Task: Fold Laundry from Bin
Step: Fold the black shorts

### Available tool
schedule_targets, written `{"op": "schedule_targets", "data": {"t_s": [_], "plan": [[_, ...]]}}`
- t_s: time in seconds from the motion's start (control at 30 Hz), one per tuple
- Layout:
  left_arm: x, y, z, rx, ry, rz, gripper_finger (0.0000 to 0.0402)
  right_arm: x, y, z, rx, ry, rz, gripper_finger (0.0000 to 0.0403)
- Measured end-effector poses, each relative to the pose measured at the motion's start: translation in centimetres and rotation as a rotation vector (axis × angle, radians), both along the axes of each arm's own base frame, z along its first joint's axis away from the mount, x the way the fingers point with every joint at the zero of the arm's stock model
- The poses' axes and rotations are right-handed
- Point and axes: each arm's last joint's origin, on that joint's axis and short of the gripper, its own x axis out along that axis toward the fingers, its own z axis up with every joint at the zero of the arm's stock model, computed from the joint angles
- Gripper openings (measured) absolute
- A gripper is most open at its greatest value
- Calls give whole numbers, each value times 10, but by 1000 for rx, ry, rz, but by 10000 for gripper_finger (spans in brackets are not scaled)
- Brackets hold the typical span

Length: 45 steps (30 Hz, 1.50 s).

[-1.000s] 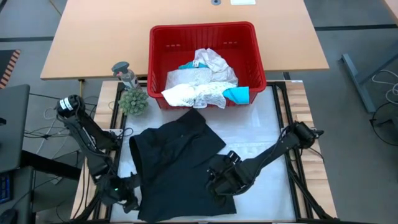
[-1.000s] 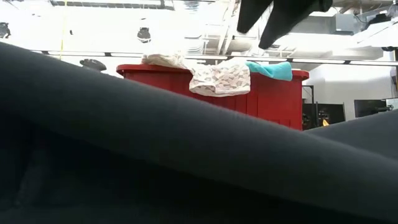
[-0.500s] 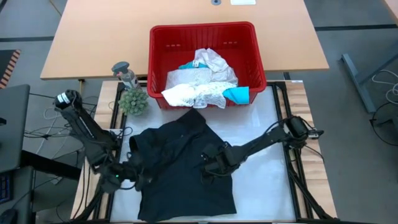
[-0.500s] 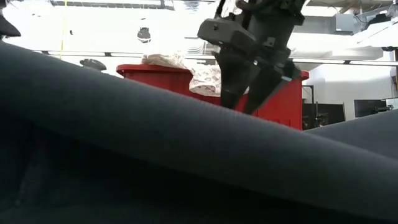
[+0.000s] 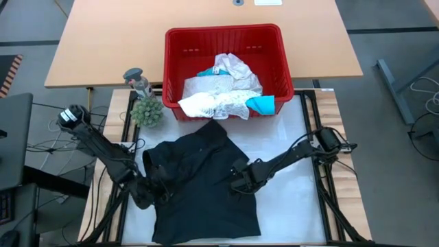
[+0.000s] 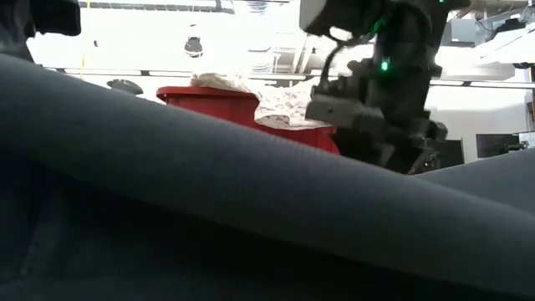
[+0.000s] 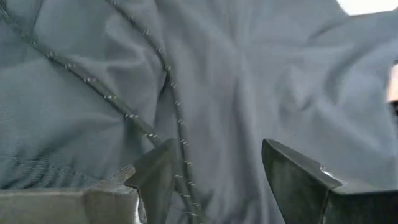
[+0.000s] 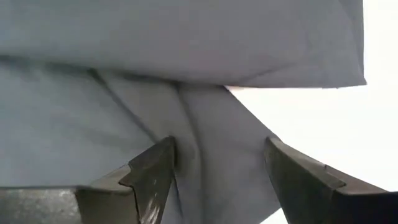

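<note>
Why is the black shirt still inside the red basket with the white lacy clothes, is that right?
Not quite. In the high view the black shirt lies spread on the table in front of the red basket, not in it. The white lacy clothes are inside.

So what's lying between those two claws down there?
In the high view, only the black garment spreads between the left gripper and right gripper.

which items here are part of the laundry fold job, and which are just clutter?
Job:
black garment, spread on the table
red bin
white lacy garments in the bin
teal garment in the bin
left gripper, right gripper, both open over the black garment

Clutter:
small green plant
grey-topped spray bottle
</note>
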Motion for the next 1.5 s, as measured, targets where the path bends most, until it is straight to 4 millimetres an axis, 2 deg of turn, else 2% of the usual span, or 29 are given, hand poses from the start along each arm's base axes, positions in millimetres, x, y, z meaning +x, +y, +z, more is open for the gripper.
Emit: {"op": "schedule_targets", "data": {"t_s": [0.13, 0.37, 0.53, 0.67, 0.73, 0.83, 0.93, 1.1, 1.23, 1.33, 1.5], "plan": [[3, 0, -8, 13, 52, -16, 222, -13, -3, -1, -17, 94, -96, 274], [15, 10, -5, 31, 6, 27, 222, -33, -1, -1, 17, 276, -245, 274], [24, 18, -2, 33, -32, 51, 222, -42, 14, -2, 76, 300, -360, 274], [23, 24, 16, 64, -175, 122, 222, -49, 34, -1, 79, 266, -395, 274], [18, 36, 21, 60, -177, 223, 222, -53, 44, 0, 76, 254, -407, 274], [5, 58, 25, -63, -143, 487, 222, -59, 55, 0, 74, 241, -420, 274], [1, 67, 28, -121, -154, 596, 222, -63, 62, 0, 68, 222, -440, 274], [23, 74, 27, -118, -200, 580, 222, -65, 67, -1, 58, 186, -455, 274], [40, 85, 13, -136, -119, 591, 222, -65, 67, -1, 55, 182, -449, 274], [44, 89, 7, -120, -85, 606, 222, -65, 67, -1, 56, 181, -448, 274], [50, 101, 8, -38, -120, 611, 213, -64, 67, -1, 52, 174, -438, 274]]}}
